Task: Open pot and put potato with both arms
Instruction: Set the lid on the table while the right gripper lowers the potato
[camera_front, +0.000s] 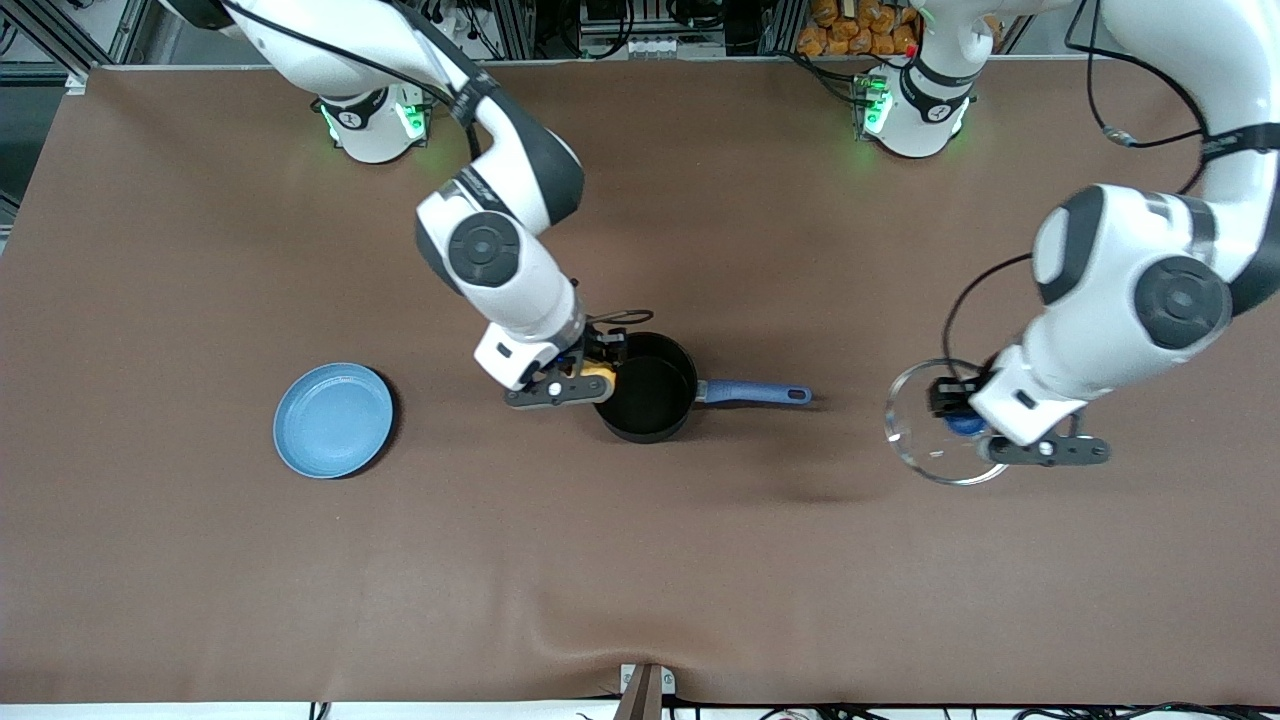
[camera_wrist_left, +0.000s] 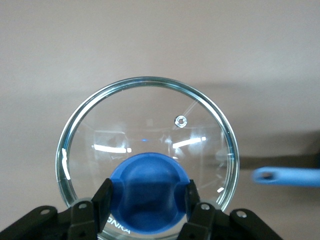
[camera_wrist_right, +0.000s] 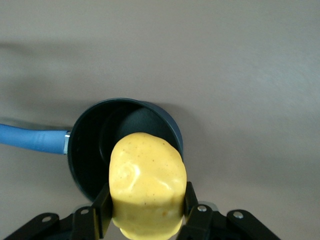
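Front view: the black round saucepan (camera_front: 648, 388) stands uncovered on the matte brown tabletop (camera_front: 640, 580), its straight blue handle (camera_front: 752, 393) pointing toward the left arm's end. The right gripper (camera_front: 598, 377) hangs over the pan's rim, holding the yellow potato (camera_front: 600, 372). The left gripper (camera_front: 962, 422) is over bare tabletop toward the left arm's end, carrying the round glass lid (camera_front: 925, 440). A flat light-blue plate (camera_front: 333, 420) lies toward the right arm's end.

Left wrist view: the black fingers (camera_wrist_left: 104, 196) are clamped on the lid's smooth blue knob (camera_wrist_left: 148, 192); the clear glass disc (camera_wrist_left: 147, 137) has a metal rim and a small vent hole.

Right wrist view: the fingers (camera_wrist_right: 103, 207) grip the lumpy, speckled potato (camera_wrist_right: 147, 182) at both sides, above the pan's dark, empty interior (camera_wrist_right: 120, 140).
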